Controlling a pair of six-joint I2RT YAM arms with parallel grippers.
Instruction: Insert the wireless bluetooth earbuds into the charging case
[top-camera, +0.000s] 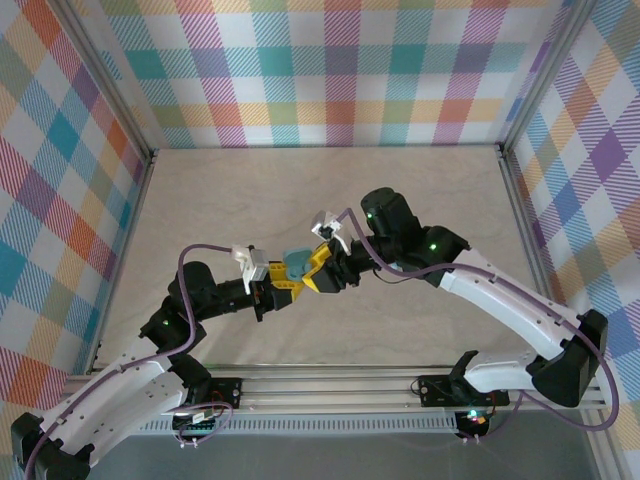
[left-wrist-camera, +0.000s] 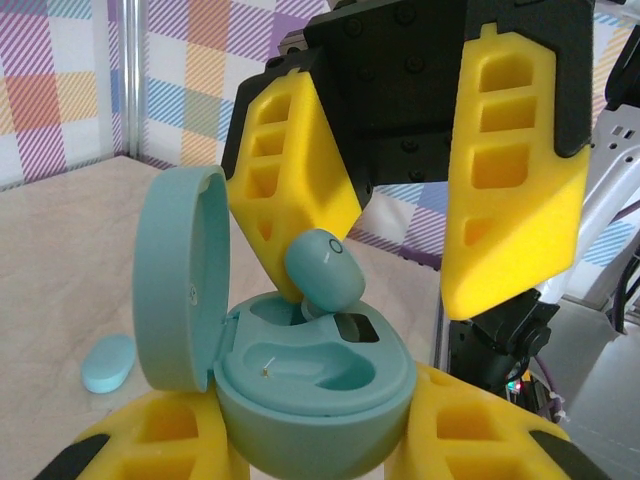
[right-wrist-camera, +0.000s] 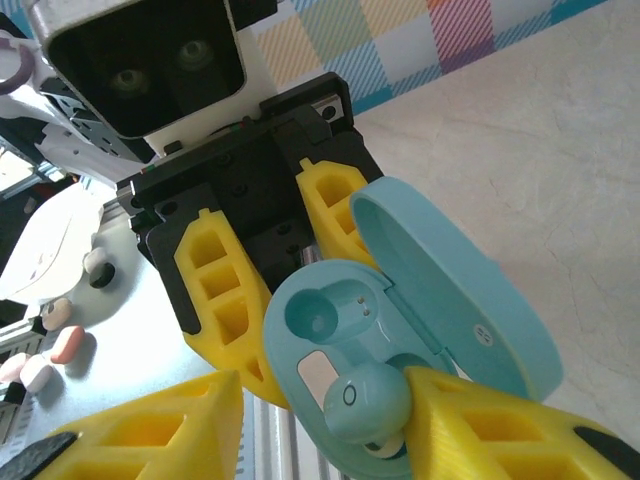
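My left gripper (top-camera: 285, 283) is shut on the light blue charging case (left-wrist-camera: 320, 395), which it holds off the table with its lid (left-wrist-camera: 180, 280) swung open. One pale blue earbud (left-wrist-camera: 325, 272) sits tilted in the case's far slot and leans against one yellow finger (left-wrist-camera: 295, 200) of my right gripper (left-wrist-camera: 390, 290). The right gripper's jaws stand apart, with the other finger (left-wrist-camera: 515, 200) well clear of the earbud. The near slot (left-wrist-camera: 300, 365) is empty. In the right wrist view the earbud (right-wrist-camera: 365, 400) touches the right finger (right-wrist-camera: 490, 420). A light blue oval object lies on the table.
The pale wooden table (top-camera: 300, 190) is walled by plaid panels and aluminium posts (top-camera: 520, 200). A metal rail (top-camera: 330, 385) with the arm bases runs along the near edge. Both grippers meet above the middle of the table.
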